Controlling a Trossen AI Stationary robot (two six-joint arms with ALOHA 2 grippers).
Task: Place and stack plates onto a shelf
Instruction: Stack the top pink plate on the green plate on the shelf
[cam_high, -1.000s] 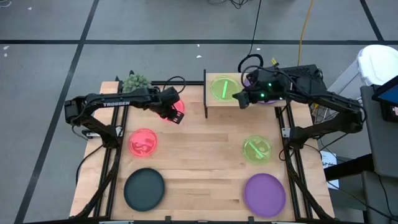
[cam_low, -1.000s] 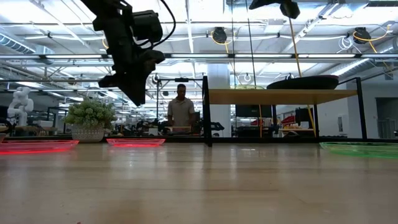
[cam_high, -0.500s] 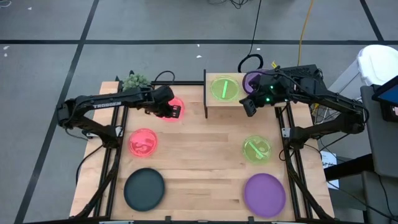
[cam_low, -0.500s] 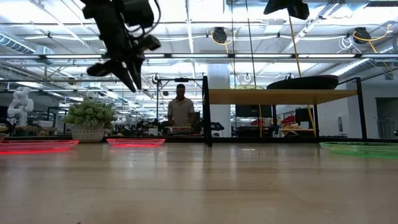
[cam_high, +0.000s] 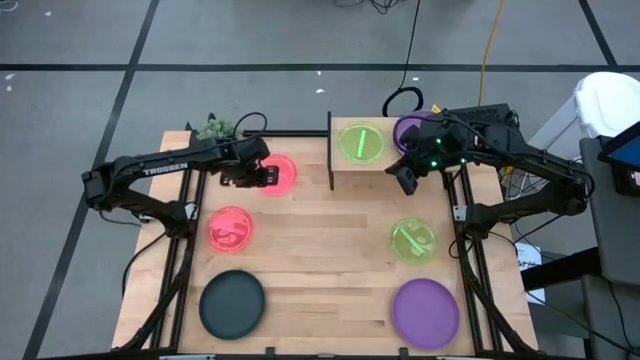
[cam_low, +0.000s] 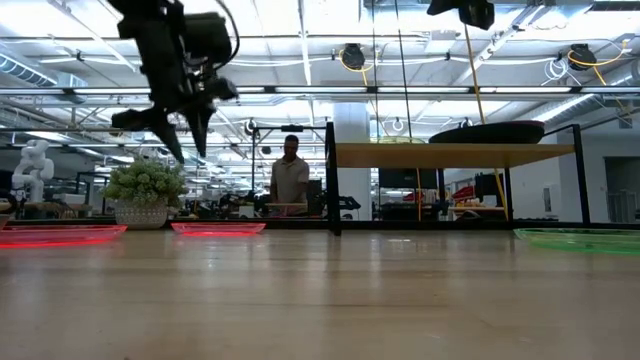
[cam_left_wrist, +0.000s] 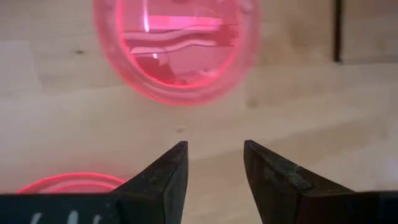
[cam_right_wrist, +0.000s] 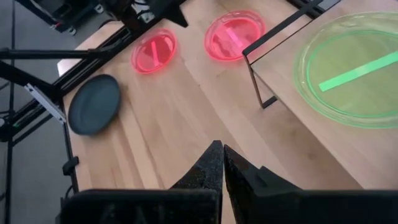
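I have the left gripper (cam_high: 262, 175) raised above the counter (cam_high: 320, 260) at its far left, just beside the far pink plate (cam_high: 279, 173); its fingers stand apart with nothing between them, and the left wrist view shows that plate (cam_left_wrist: 177, 46) lying flat ahead of the tips. The right gripper (cam_high: 405, 180) hangs off the shelf's near right corner, fingers pressed together and empty.

On the shelf (cam_high: 370, 165) I count a green plate (cam_high: 360, 141) on the left half and a purple plate (cam_high: 408, 130) on the right, partly hidden by the right arm; the low view shows a dark plate (cam_low: 487, 132) lying on the shelf top, so I judge there may be a stack there, though I cannot tell how many.

Still on the counter: the far pink plate; a second pink plate (cam_high: 230, 229) nearer me on the left; a teal plate (cam_high: 232, 305) at the near left; a green plate (cam_high: 412, 240) on the right; a purple plate (cam_high: 425, 312) at the near right. So by my reckoning the job is under half done, five plates left to carry; the far pink one looks like my next pick. The plant (cam_high: 214, 130) sits at the far left corner, clear of the work.
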